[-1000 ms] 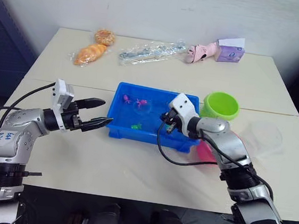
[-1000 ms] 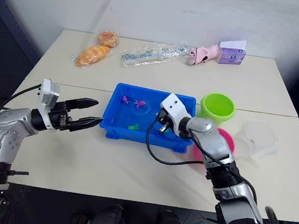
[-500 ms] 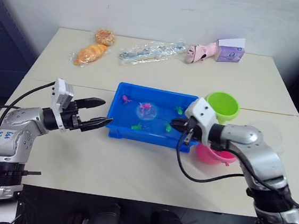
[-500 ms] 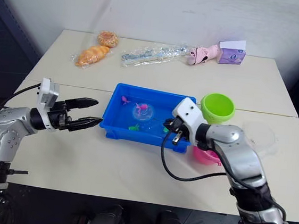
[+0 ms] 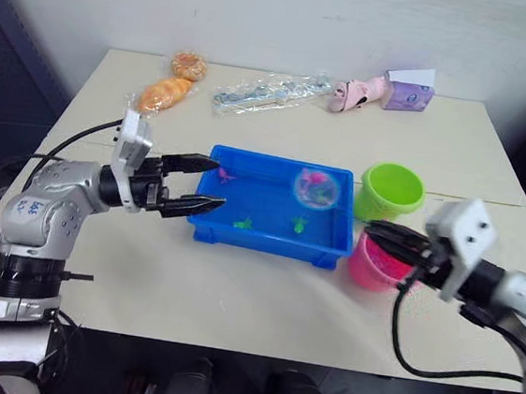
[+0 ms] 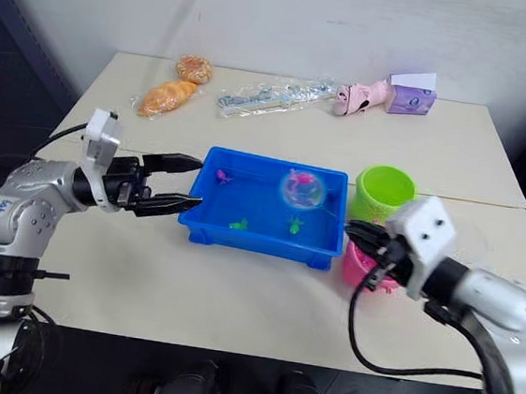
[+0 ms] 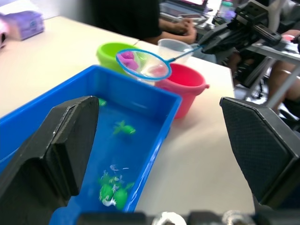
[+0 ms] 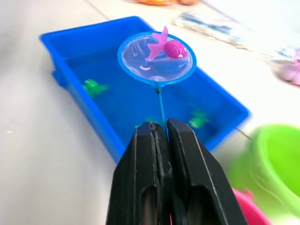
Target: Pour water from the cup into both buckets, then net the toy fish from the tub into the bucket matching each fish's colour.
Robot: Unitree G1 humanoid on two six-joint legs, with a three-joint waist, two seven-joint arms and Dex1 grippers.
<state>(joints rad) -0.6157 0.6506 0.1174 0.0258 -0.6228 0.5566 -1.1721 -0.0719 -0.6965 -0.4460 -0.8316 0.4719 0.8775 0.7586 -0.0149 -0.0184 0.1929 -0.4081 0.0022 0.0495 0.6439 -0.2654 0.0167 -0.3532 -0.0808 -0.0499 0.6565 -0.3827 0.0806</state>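
Our right jaws (image 8: 159, 136) clamp the net (image 8: 157, 58) handle, which runs straight ahead to the hoop holding a pink fish (image 8: 169, 48) above the tub (image 5: 268, 240). The pink bucket (image 5: 378, 263) sits beside these jaws. Left jaws (image 5: 210, 184) gape wide, empty.

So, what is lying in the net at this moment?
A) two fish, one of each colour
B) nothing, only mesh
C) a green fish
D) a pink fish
D: the right hand is shut on the thin handle of the net, and in the right wrist view a single pink fish lies in its mesh, held up over the blue tub.
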